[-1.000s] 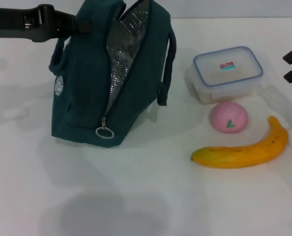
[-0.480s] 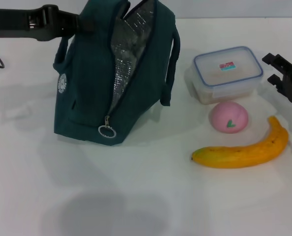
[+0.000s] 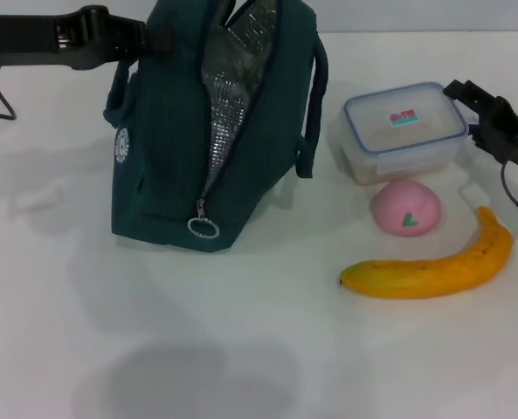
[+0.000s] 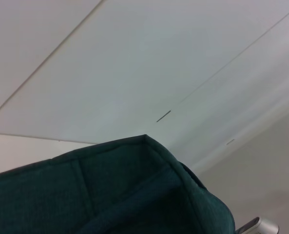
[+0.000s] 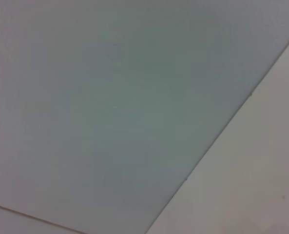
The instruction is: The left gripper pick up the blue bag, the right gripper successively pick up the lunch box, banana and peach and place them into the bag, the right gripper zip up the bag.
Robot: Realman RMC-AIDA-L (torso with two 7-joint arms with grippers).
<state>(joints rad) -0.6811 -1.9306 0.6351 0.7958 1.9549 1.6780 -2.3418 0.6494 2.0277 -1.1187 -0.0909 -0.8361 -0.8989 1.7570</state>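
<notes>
White tabletop (image 3: pixel 241 349) is seen across the whole head view, with a pale wall behind it. On the left half the blue bag (image 3: pixel 215 131) stands upright, its zip undone so that the silver lining (image 3: pixel 228 96) is exposed; the ring pull (image 3: pixel 203 229) hangs near the bag's base. The left gripper (image 3: pixel 149 39) is reached in from the left edge at the bag's upper corner and is closed on the bag's top. In the left wrist view only the bag's dark fabric (image 4: pixel 110 195) is shown against wall and ceiling.

To the right of the bag, well apart from it, the lunch box (image 3: pixel 404 131) is set with its blue-rimmed lid on. The peach (image 3: pixel 405 209) lies just in front of the box, and the banana (image 3: pixel 433 266) lies in front of the peach, curved up toward the right. The right gripper (image 3: pixel 473 105) is held just beside the box's right end, its two fingers spread apart and nothing between them. Plain wall alone is shown in the right wrist view
</notes>
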